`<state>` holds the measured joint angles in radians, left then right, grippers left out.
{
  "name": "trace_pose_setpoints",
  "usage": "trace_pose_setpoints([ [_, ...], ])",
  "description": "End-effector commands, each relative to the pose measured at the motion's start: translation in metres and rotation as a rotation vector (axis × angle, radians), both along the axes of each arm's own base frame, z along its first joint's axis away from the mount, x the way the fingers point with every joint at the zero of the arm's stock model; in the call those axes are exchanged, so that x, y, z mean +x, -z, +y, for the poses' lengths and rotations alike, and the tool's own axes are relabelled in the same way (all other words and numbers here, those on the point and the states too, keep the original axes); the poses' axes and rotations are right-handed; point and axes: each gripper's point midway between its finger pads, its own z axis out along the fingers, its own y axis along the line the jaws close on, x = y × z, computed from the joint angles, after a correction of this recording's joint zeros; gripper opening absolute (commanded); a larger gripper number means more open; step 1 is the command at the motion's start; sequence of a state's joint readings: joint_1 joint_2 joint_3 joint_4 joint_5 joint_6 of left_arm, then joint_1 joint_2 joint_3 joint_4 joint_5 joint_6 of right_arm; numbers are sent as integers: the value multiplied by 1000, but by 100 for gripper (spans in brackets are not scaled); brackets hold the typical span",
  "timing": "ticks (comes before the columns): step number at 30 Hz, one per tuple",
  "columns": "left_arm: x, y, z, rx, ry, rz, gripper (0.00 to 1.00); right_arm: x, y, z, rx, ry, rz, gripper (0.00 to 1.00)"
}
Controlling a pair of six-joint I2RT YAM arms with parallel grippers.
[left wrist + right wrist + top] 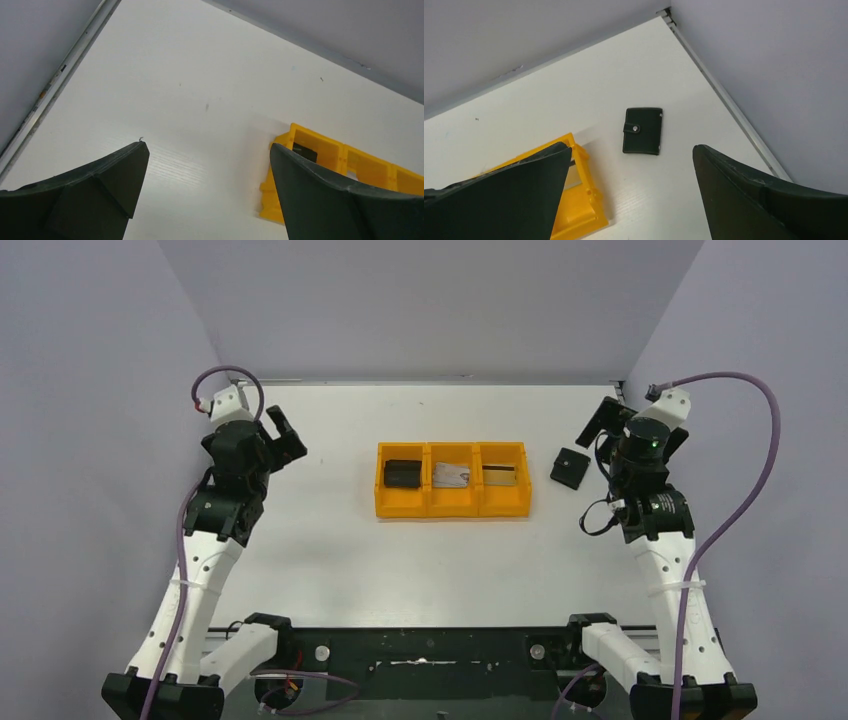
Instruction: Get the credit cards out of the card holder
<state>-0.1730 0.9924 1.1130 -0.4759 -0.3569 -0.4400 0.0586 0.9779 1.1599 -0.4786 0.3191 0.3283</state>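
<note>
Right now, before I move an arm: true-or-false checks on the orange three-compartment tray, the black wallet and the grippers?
The flat black card holder lies closed on the table, right of the orange three-compartment tray. True.
The silvery-grey card sits in the tray's left compartment. False: the middle one; a chunky black block fills the left.
The gold card with a dark stripe lies in the right compartment. True.
The right gripper is shut on the card holder. False: open, apart from it.

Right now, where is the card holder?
Top view: the card holder lies closed on the table, just right of the orange tray, on the robot's right side.
</note>
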Motion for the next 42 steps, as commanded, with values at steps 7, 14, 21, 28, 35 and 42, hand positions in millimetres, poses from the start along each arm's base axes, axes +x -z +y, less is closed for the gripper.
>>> trace_pose_setpoints([
  [7, -33, 57, -18, -29, 62, 28, 96, -34, 94, 27, 170, -124, 186, 98],
  [14, -59, 84, -25, -91, 97, -16, 97, -44, 148, 51, 309, -191, 285, 98],
  [21, -68, 91, -34, -69, 173, -10, 97, -43, 177, 80, 463, -264, 320, 98],
  [28, -61, 107, -51, -62, 266, 88, 97, -18, 187, 94, 528, -276, 326, 98],
  [35, -53, 119, -45, -69, 257, 130, 97, 23, 197, 111, 549, -331, 365, 98],
  [42, -47, 116, -33, -81, 218, 109, 97, 64, 205, 124, 486, -394, 426, 98],
])
